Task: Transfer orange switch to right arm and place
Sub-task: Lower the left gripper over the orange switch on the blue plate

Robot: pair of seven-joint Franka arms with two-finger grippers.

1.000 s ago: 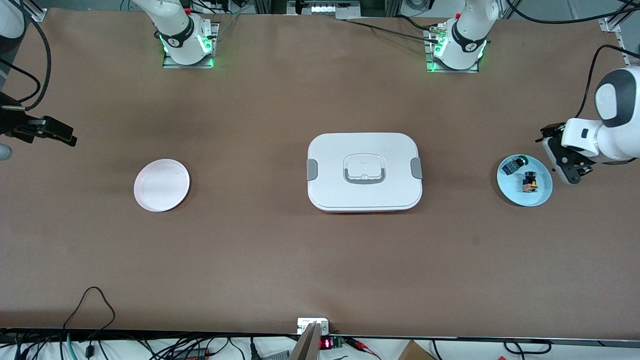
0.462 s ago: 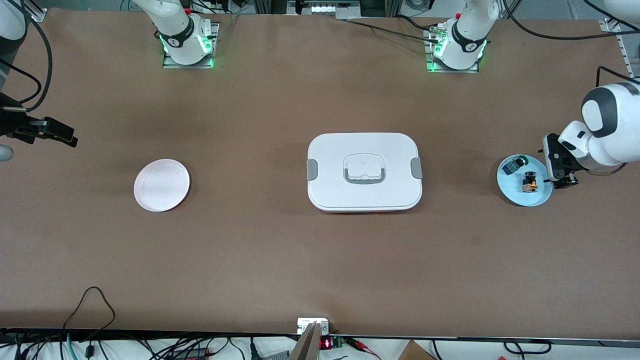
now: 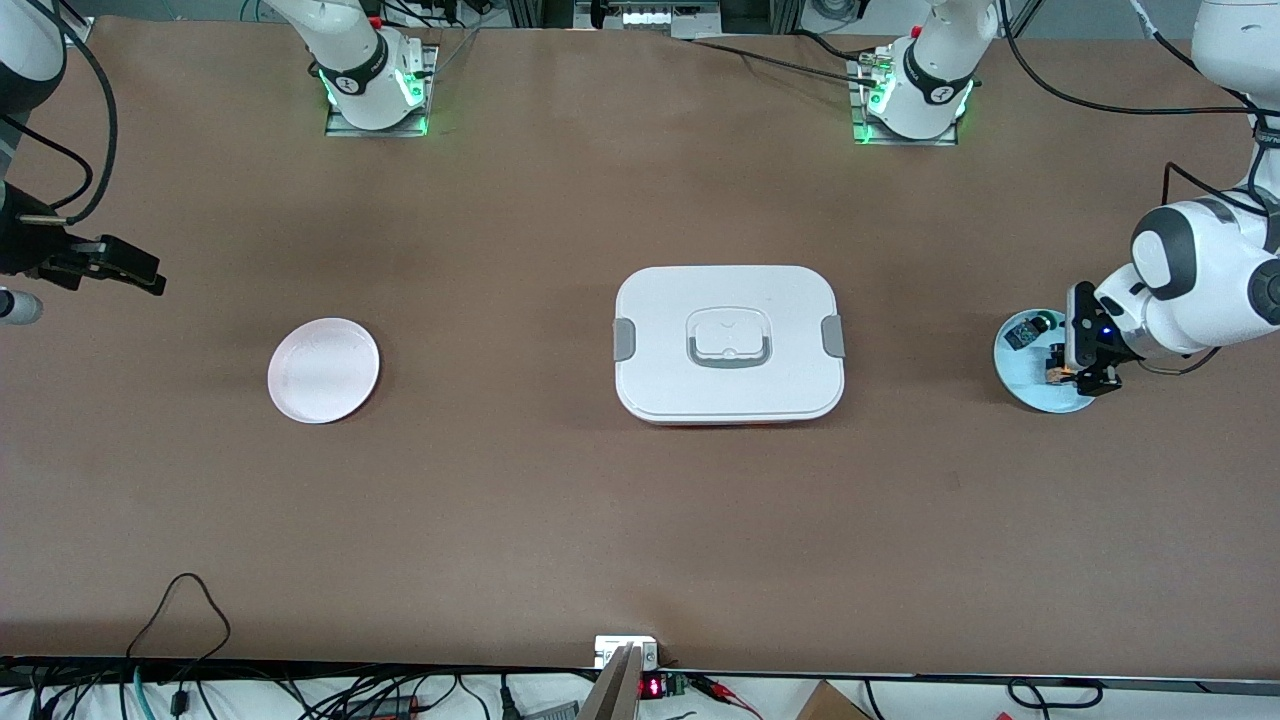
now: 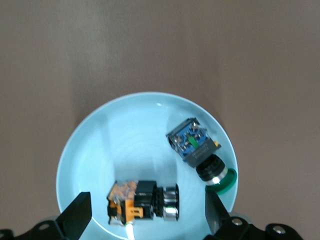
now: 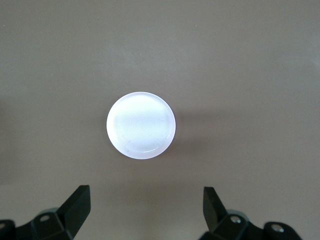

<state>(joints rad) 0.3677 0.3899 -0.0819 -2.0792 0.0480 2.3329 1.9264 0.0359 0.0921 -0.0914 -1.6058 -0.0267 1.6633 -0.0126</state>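
Observation:
The orange switch (image 4: 140, 202) lies on its side in a light blue plate (image 4: 100, 145) at the left arm's end of the table; its black cap and metal ring point toward a blue-and-green component (image 4: 197, 147). My left gripper (image 4: 147, 205) hangs open just over the plate, one finger on each side of the switch, touching nothing. In the front view the left gripper (image 3: 1087, 365) covers part of the switch (image 3: 1056, 373). My right gripper (image 3: 128, 270) waits open and empty in the air at the right arm's end of the table; it is also in its own wrist view (image 5: 146, 197).
A pale pink plate (image 3: 323, 370) sits empty toward the right arm's end, seen too from the right wrist (image 5: 141, 125). A white lidded box (image 3: 728, 343) with grey clips stands mid-table. The blue-and-green component (image 3: 1025, 332) shares the blue plate (image 3: 1030, 390).
The left arm has swung in from the table's end and brought its open gripper over the blue plate, above the orange switch. The right gripper has barely shifted.

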